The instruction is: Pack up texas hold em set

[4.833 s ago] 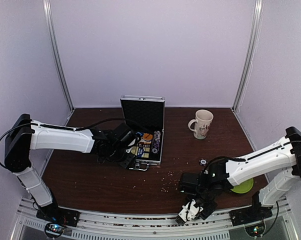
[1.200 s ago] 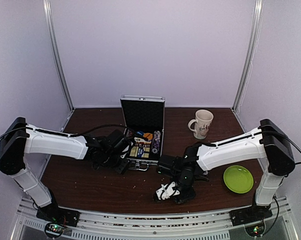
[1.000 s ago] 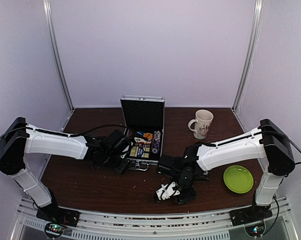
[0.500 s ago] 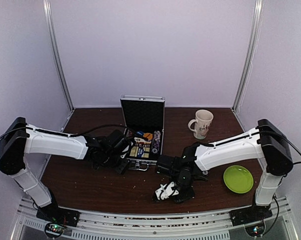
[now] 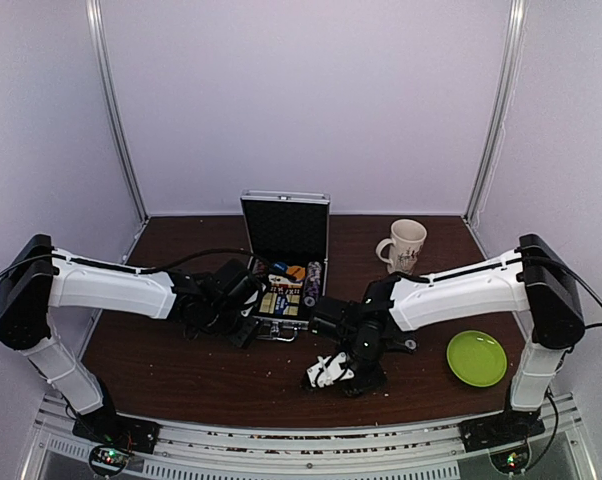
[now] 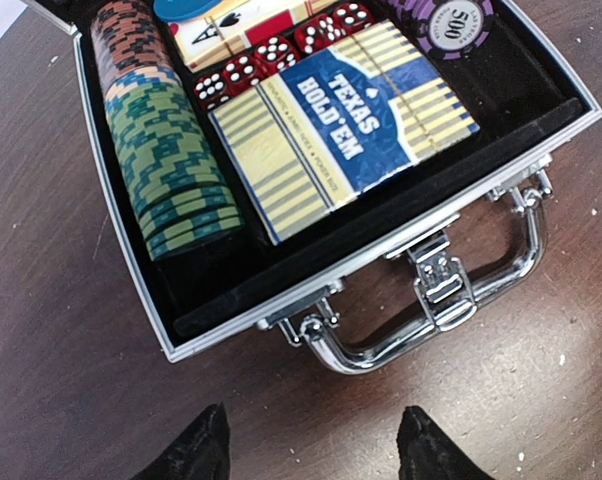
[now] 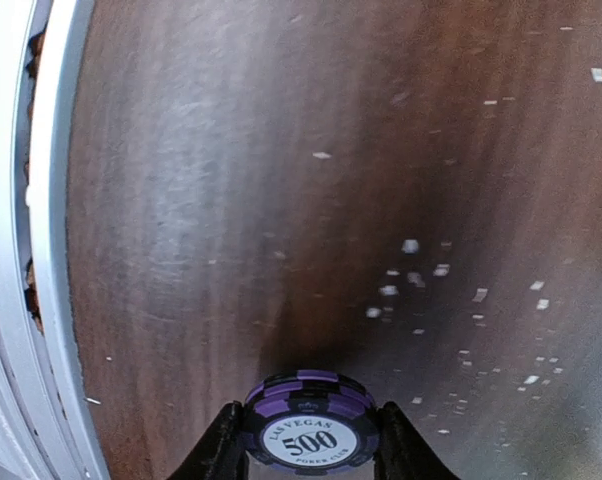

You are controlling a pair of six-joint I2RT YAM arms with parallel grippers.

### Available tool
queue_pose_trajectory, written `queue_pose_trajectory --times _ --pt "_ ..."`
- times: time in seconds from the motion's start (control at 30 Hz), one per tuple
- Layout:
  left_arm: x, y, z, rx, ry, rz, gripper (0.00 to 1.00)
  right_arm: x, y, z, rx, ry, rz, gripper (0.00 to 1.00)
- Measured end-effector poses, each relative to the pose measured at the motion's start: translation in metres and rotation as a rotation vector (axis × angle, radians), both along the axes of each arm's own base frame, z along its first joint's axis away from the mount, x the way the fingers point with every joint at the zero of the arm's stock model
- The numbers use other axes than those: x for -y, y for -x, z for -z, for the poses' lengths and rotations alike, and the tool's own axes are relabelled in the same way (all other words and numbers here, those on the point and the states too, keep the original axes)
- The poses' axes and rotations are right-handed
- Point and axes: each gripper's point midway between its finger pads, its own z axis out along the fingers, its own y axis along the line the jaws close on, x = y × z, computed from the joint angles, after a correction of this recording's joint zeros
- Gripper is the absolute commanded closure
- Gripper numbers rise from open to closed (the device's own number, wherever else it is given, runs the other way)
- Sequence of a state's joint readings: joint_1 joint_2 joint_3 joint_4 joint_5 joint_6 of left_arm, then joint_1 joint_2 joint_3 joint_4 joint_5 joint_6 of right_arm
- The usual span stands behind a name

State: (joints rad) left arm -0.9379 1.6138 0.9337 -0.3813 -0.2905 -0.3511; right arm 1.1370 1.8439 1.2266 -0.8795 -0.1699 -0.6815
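Observation:
The silver case (image 5: 285, 228) stands open at mid-table, lid upright. In the left wrist view its black inside (image 6: 381, 215) holds rows of chips (image 6: 176, 170), red dice (image 6: 281, 50), a purple 500 chip (image 6: 461, 15) and the blue-cream card deck (image 6: 341, 140); the chrome handle (image 6: 421, 335) faces me. My left gripper (image 6: 314, 455) is open and empty just before the handle; it also shows in the top view (image 5: 243, 325). My right gripper (image 7: 311, 445) is shut on a small stack of purple 500 chips (image 7: 311, 420) above the table, right and in front of the case (image 5: 328, 372).
A cream mug (image 5: 406, 247) stands at the back right. A lime green plate (image 5: 476, 358) lies at the front right. Small pale crumbs (image 7: 411, 270) are scattered over the brown table. The metal front rail (image 7: 41, 250) runs along the table's near edge.
My right gripper has carried the purple chips from the table's front edge leftward and away from the rail, toward the case. The left gripper has barely moved.

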Motion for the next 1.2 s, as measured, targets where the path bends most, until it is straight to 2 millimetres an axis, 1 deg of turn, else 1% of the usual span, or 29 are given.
queue_pose_trajectory --times 0.13,0.3,0.5,0.67,0.8,1.0,1.2 --pt "-0.006 0.0 0.004 -0.002 -0.007 -0.025 0.4 -0.013 -0.027 -0.019 0.048 -0.055 0.042 0.76" --pt "-0.021 0.002 0.01 -0.005 -0.021 -0.07 0.4 -0.03 -0.064 -0.039 0.112 -0.108 0.094 0.76" --pt "-0.037 0.002 0.005 0.013 -0.013 -0.125 0.4 -0.055 -0.118 -0.047 0.197 -0.141 0.159 0.76" --pt "-0.049 0.0 0.004 0.022 -0.008 -0.178 0.4 -0.069 -0.156 -0.051 0.282 -0.15 0.202 0.76" --pt "-0.061 -0.001 0.007 0.023 -0.013 -0.226 0.4 -0.068 -0.176 -0.05 0.333 -0.141 0.236 0.76" --pt "-0.08 -0.001 0.013 0.008 -0.014 -0.295 0.4 -0.068 -0.193 -0.043 0.384 -0.123 0.267 0.75" --pt "-0.083 -0.002 0.014 0.003 -0.012 -0.314 0.4 -0.076 -0.206 -0.034 0.416 -0.123 0.28 0.74"
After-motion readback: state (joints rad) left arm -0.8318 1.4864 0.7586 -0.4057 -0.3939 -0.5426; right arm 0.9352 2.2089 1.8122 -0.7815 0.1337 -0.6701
